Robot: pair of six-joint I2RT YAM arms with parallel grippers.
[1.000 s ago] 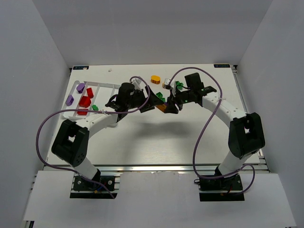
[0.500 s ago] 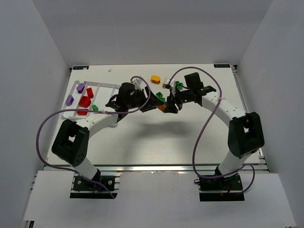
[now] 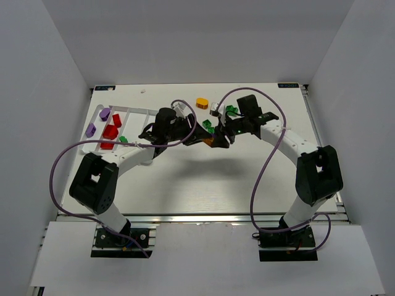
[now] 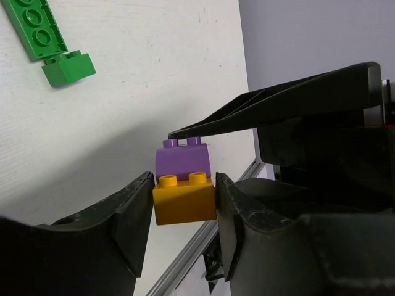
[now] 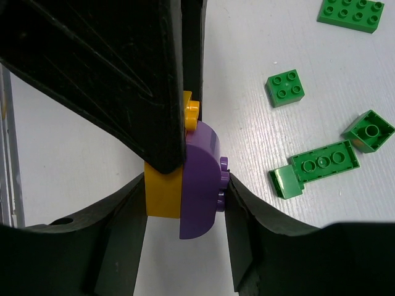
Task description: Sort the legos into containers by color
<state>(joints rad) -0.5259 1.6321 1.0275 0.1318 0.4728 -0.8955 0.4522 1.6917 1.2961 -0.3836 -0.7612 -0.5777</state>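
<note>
L gripper (image 4: 184, 180) closed on orange brick (image 4: 185, 200), fingers tight on both sides; purple brick (image 4: 182, 161) stuck on top. R gripper (image 5: 185, 180) pinches both end-to-end: one finger under orange, other on purple studs. Pair over mid tabletop (image 3: 185, 185), nr green bricks (image 5: 324, 163); tray (image 3: 133, 111) well left.

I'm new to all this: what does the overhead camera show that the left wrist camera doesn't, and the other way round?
Only overhead: both whole arms, the white tray holding red bricks, and a loose orange brick farther back. Only the left wrist: a purple brick stacked on an orange-yellow brick, which the left gripper pinches, with one finger of the right gripper on the purple studs. Both: the two grippers together mid-table and green bricks on the white table.
</note>
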